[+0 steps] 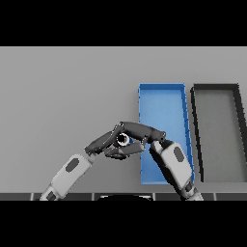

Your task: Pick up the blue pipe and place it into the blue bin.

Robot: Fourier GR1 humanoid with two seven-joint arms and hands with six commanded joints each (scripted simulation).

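Only a small round end of the pipe [123, 140] shows, a pale ring with a dark rim, just left of the blue bin [162, 96]. The rest of it is hidden by the hands. My right hand [141, 131] reaches left from the bin's near half and lies over the pipe, fingers above it and thumb below, closed on it. My left hand [103, 143] is also around the pipe from the left, fingers behind the pipe end and thumb in front of it. The blue bin is a long open tray with nothing showing inside.
A dark grey bin [236, 140] of like shape stands just right of the blue one. My right forearm [173, 161] crosses the blue bin's near end. Bare grey table [62, 91] spreads to the left and behind.
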